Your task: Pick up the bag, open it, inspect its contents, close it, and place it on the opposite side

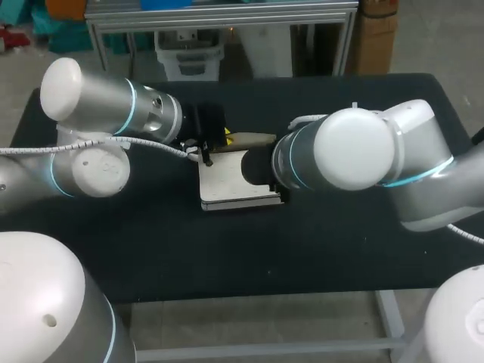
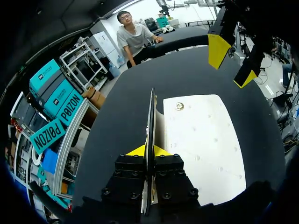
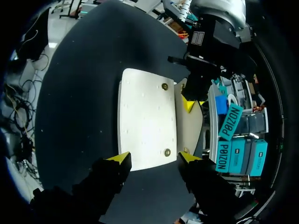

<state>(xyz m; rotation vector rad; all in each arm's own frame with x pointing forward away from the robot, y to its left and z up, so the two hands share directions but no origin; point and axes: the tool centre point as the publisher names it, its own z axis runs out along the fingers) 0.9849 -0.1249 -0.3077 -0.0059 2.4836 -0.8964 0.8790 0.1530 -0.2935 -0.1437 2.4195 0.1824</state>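
**Bag** point(image 1: 227, 178): flat, cream-white, lying at the middle of the black desk point(image 1: 151, 249). In the head view its flap point(image 1: 253, 139) stands up along the 12 o'clock edge. The body rests flat on the cloth. Two brass-coloured snap studs point(image 3: 164, 87) show on the body, near the side where the flap rises.

**Left tool** point(image 2: 148, 151): at the bag's 11 o'clock in the head view. Its yellow tips are pressed together on the flap, one on each face, and its own wrist view shows the flap edge-on. The flap is held roughly upright, off the body.

**Right tool** point(image 3: 154, 158): comes in from the bag's 3 o'clock and is hidden under its own arm in the head view. Its wrist view shows the fingers spread wide and gripping nothing. They hover above the bag's end, clear of it.

**Step in hand**: closing, by my reading. The flap is raised but the mouth is hardly parted, and nothing inside shows.

**Next move calls for**: the left tool bringing the flap down toward the body without losing its thin pinch. The right tool likely has to steady the body. Placing the bag on the opposite side is not yet begun.
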